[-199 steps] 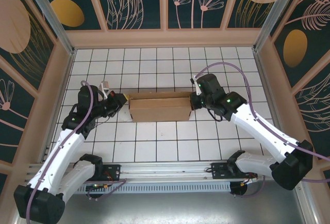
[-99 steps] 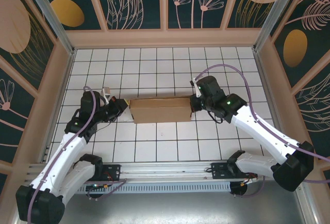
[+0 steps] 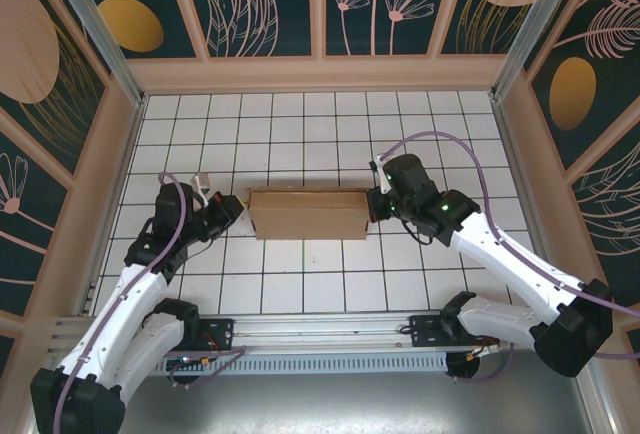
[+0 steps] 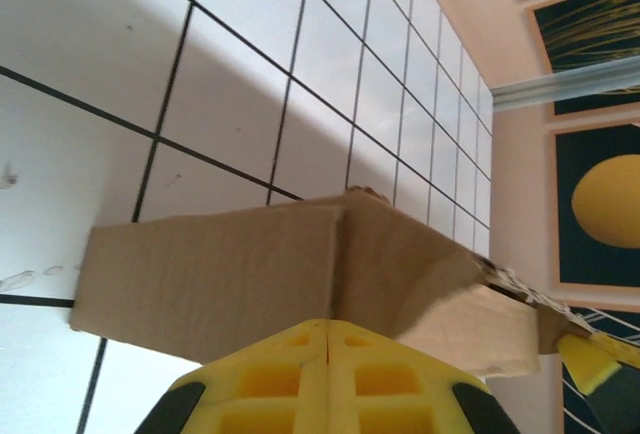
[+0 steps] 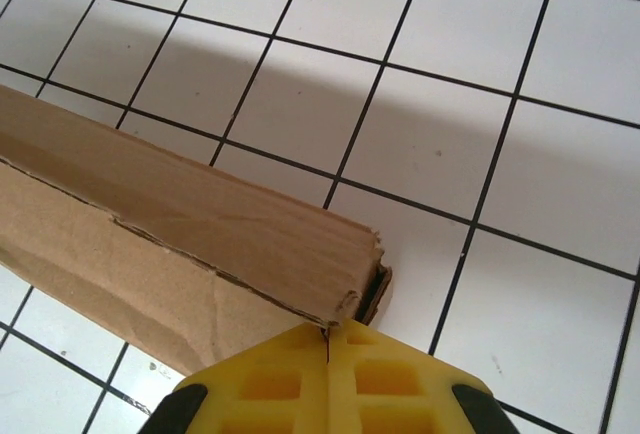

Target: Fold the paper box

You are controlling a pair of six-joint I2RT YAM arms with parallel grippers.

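Folded plain brown cardboard paper box (image 3: 308, 214) upright mid-table, a closed gripper at each short end.

Beyond the box rise dark floral wall panels (image 3: 270, 4) in peach frames. Beneath it spreads the white tiled table (image 3: 300, 134) with black grid lines. Nearer than the box runs a grey metal rail (image 3: 320, 326) carrying both arm bases. The left gripper (image 3: 240, 211) meets the box's left end, where a loose flap angles outward, its yellow fingers (image 4: 280, 354) pressed together. The right gripper (image 3: 372, 204) sits at the box's ragged right corner, its fingers (image 5: 380, 354) likewise together. A purple cable (image 3: 440, 137) arches right of the box.
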